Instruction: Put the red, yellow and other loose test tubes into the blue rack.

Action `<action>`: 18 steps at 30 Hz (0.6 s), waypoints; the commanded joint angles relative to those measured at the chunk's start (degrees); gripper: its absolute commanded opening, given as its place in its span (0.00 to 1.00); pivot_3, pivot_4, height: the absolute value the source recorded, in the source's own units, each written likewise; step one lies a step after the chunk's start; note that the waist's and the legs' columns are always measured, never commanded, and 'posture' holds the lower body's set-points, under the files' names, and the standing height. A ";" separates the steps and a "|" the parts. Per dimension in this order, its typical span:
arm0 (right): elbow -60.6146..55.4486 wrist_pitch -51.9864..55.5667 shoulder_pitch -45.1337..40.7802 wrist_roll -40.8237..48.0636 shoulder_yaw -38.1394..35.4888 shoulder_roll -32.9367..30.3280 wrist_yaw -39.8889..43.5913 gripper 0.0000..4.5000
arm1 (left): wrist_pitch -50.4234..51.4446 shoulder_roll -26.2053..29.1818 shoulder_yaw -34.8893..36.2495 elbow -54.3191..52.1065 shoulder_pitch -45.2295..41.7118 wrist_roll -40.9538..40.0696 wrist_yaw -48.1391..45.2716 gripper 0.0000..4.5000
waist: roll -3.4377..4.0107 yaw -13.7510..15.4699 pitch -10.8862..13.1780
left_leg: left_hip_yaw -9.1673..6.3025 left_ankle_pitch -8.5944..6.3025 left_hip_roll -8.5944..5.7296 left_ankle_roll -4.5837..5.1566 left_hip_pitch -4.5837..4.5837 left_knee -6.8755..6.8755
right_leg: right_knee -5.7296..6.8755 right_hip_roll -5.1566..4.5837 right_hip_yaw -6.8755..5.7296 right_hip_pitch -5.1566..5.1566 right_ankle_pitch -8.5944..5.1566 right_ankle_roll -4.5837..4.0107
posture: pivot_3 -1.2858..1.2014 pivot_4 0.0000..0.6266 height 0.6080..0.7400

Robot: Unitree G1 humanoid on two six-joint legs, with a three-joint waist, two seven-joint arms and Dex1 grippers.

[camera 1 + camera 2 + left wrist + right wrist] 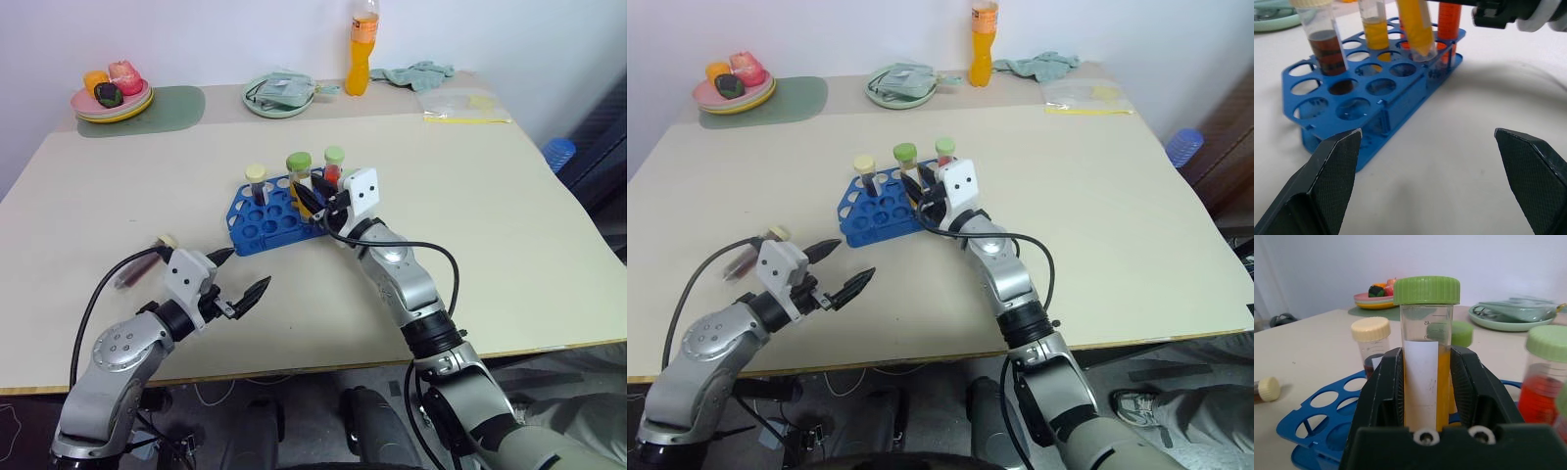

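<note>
Faintly, "45" shows on the yellow tube (1426,357) above its blank white label (1421,382).

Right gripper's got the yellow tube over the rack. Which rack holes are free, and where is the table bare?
The blue rack is crowded along its far row: the maroon tube, another yellow tube and the red tube stand there, beside the right gripper. The near rows are free. The table is bare right of the rack, and between the rack and the open left gripper.

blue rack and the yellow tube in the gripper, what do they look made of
Blue rectangular rack with round holes: probably moulded plastic, glossy, thin-walled. Yellow-liquid tube with green cap, held in the right gripper: clear plastic by the look, possibly glass; ribbed matte cap, white paper label.
</note>
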 commanded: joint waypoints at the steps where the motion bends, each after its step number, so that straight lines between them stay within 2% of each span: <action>1: 2.12 -3.61 -0.76 -1.41 -1.42 1.68 -0.22 0.28 | -1.48 -0.13 0.25 -1.22 -0.08 -0.10 -0.27 1.00 | 0.00 0.00 0.00 | 0.00 0.00 0.00 0.00 0.00 0.00 | 0.00 0.00 0.00 0.00 0.00 0.00 | 0.52 0.24 1.00; 13: 10.59 -17.28 0.37 -6.12 -2.51 3.33 0.18 0.28 | -2.58 -0.10 0.35 -0.18 0.45 0.11 -0.88 1.00 | 0.00 0.01 -0.01 | 0.01 0.02 -0.01 -0.03 0.02 0.01 | 0.03 -0.01 0.00 0.01 0.01 0.00 | 0.52 0.24 1.00; 14: 10.04 -17.75 0.91 -5.70 -2.56 3.32 1.04 0.44 | -1.76 -0.03 0.62 -0.30 0.48 -0.08 -0.55 1.00 | 0.00 0.02 -0.01 | 0.00 0.02 -0.01 -0.03 0.02 0.01 | 0.03 -0.01 0.00 0.01 0.01 0.00 | 0.52 0.24 1.00; 15: 9.63 -18.08 1.27 -5.45 -2.63 3.34 1.66 0.52 | -1.17 0.02 0.82 -0.40 0.49 -0.24 -0.30 1.00 | 0.00 0.01 -0.01 | 0.00 0.02 -0.01 -0.03 0.02 0.01 | 0.03 -0.01 0.00 0.01 0.01 0.00 | 0.52 0.24 1.00; 18: 6.07 -19.40 1.70 -6.58 -1.97 2.94 2.68 0.85 | 2.46 0.08 2.70 -0.46 -0.73 -1.80 1.63 1.00 | 0.00 -0.01 0.00 | 0.00 0.02 -0.01 -0.03 0.02 0.01 | 0.03 -0.01 0.00 0.01 0.01 0.00 | 0.52 0.24 1.00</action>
